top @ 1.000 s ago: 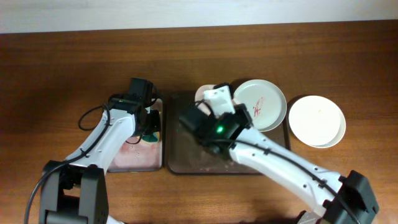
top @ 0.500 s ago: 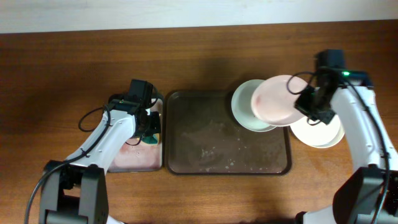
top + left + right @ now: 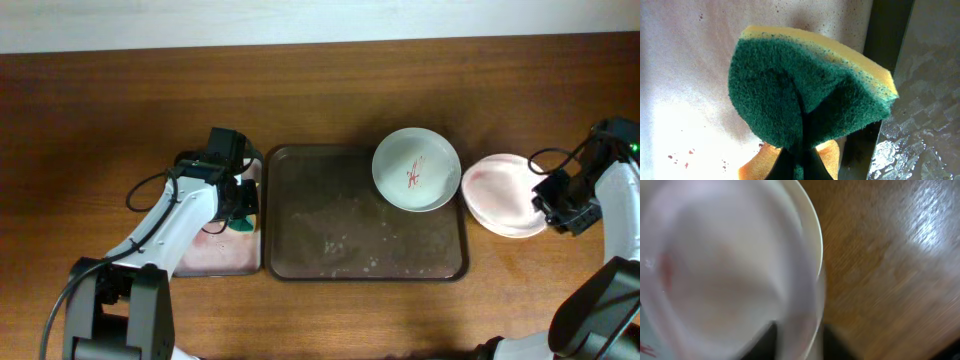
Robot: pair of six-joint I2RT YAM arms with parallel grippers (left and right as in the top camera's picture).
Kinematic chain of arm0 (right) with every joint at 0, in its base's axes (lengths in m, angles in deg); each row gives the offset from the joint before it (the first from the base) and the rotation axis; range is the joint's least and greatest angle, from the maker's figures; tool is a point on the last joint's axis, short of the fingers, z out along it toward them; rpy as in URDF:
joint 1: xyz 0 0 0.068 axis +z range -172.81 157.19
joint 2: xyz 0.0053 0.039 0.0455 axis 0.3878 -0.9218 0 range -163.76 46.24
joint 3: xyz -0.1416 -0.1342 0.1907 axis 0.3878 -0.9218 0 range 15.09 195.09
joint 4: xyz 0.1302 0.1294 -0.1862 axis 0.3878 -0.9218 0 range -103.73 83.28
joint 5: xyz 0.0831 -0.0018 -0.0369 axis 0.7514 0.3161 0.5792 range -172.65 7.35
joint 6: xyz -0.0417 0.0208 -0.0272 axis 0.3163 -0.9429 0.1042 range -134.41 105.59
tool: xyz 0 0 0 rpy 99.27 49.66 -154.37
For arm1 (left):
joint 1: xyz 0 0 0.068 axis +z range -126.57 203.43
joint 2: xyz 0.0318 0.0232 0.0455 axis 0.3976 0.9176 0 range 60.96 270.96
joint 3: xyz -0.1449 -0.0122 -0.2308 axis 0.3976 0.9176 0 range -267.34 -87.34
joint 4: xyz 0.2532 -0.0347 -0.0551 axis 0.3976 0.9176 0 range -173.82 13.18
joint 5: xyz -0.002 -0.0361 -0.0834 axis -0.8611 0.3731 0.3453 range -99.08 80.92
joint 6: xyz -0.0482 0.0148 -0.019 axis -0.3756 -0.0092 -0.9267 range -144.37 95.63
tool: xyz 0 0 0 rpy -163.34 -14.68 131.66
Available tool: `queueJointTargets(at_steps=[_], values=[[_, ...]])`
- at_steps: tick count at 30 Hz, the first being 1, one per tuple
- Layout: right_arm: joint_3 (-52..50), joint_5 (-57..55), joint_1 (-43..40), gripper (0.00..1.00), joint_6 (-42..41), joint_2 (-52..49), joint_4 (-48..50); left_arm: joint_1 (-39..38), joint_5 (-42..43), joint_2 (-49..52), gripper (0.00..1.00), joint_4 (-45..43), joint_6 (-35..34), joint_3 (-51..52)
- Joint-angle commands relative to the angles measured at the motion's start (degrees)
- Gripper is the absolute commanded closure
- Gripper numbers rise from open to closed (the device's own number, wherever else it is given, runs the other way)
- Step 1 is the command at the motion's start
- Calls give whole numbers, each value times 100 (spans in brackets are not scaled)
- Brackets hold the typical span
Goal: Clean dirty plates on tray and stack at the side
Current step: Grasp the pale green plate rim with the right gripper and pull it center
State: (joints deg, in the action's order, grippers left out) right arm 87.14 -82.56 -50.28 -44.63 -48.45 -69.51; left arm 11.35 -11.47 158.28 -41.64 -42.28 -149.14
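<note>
Tray (image 3: 340, 235), dark brown and wet, on wooden counter (image 3: 120, 110). Just left of tray, over smaller pinkish tray (image 3: 215, 255): left gripper (image 3: 240, 208) clamped on green-and-yellow sponge (image 3: 805, 95). Just right of tray: stacked pale plates (image 3: 503, 195), right gripper (image 3: 550, 200) at stack's rim, view blurred, slightly apart, cannot tell whether opening. On tray's far right corner: mint-green plate (image 3: 416, 170), red scribble in centre.
</note>
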Motion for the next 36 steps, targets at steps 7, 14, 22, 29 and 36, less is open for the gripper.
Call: queueJointTargets(at_steps=[7,14,22,29,36], values=[[-50,2337,667,48,2260,57,144,24,-39,24,100,-4,87,24],[-885,1309,2039,46,1447,57,1130,24,-39,24,100,24,87,24],[-2044,981,2942,55,807,42,2951,24,-42,24,100,9,87,24],[-2238,1617,3042,68,358,35,2964,24,-39,24,100,7,87,24],[-2238,2330,4210,69,352,35,2813,24,-39,24,100,7,87,24]])
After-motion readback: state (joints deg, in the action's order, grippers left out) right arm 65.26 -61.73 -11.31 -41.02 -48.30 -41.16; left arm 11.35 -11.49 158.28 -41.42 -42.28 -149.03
